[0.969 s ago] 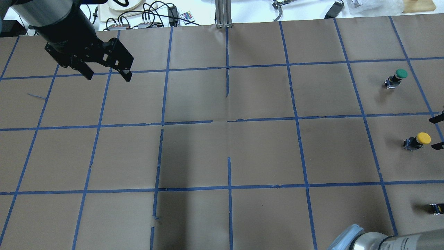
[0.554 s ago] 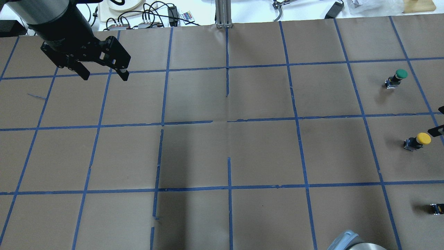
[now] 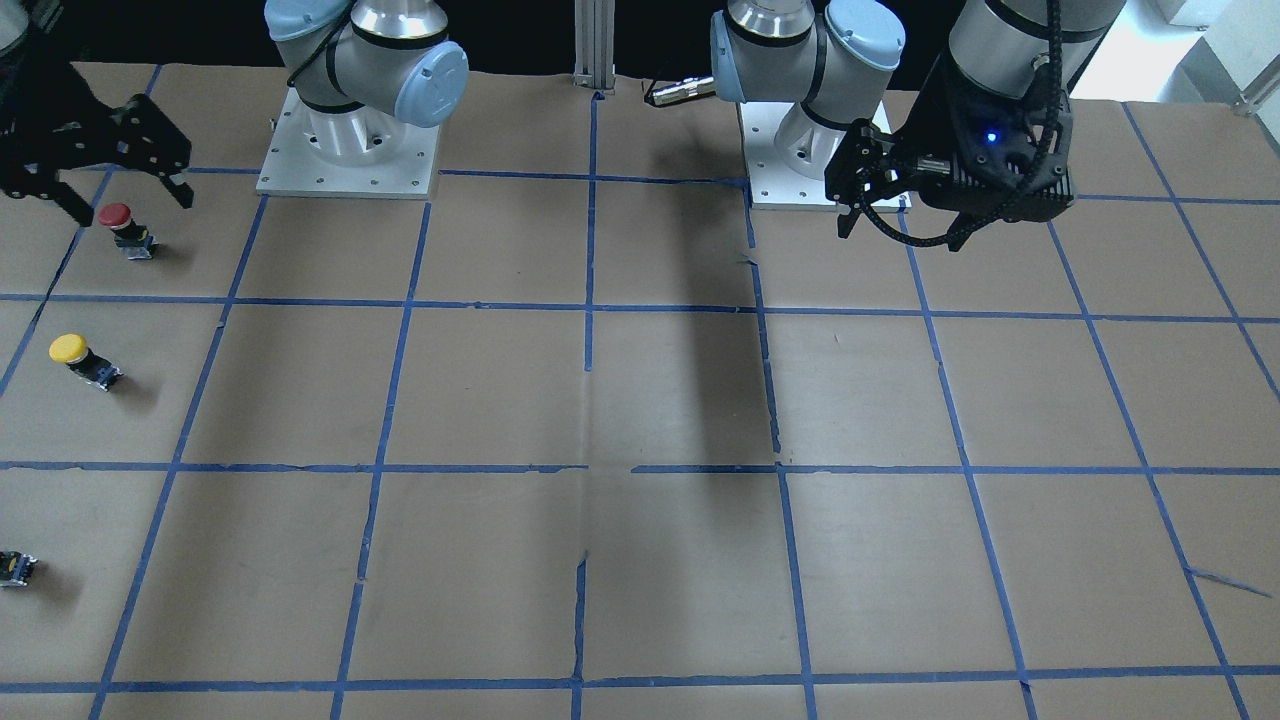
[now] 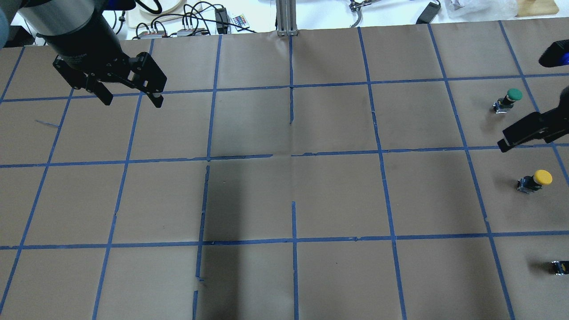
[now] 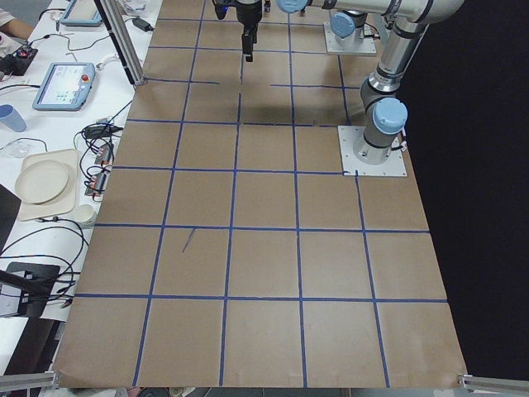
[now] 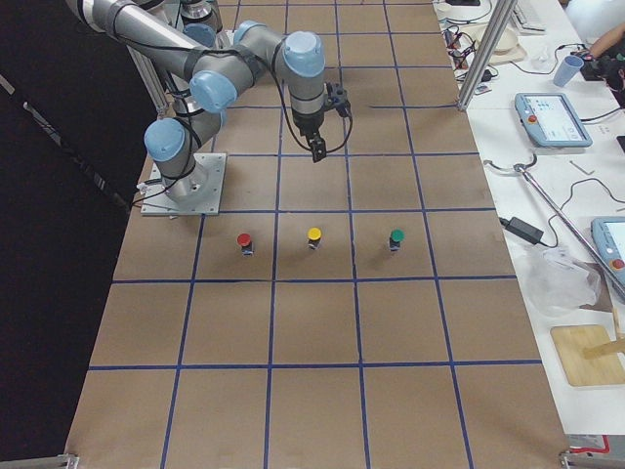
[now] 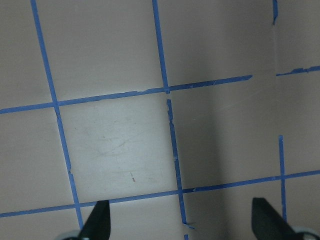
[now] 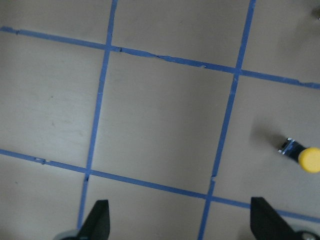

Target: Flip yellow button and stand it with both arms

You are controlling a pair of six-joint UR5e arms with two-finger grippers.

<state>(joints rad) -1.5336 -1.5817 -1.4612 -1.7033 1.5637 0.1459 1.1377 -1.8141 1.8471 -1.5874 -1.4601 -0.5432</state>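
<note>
The yellow button (image 4: 535,179) stands near the table's right end, cap up as far as I can tell. It also shows in the front view (image 3: 82,359), the right side view (image 6: 313,237) and at the right edge of the right wrist view (image 8: 301,155). My right gripper (image 3: 132,207) is open and empty (image 8: 180,225). It hangs above the table, apart from the button. One of its fingers (image 4: 526,130) shows at the overhead view's right edge. My left gripper (image 4: 132,101) is open and empty over the far left squares (image 7: 182,225).
A green button (image 4: 509,100) stands beyond the yellow one and a red button (image 3: 120,225) on its near side, in one row (image 6: 244,240). Blue tape divides the brown table (image 4: 293,195) into squares. Cables and devices (image 4: 191,22) lie past the far edge.
My right gripper has pulled away from beside the yellow button and risen; its elbow has left the overhead view's bottom. My left gripper shifted slightly left. The button has not moved.
</note>
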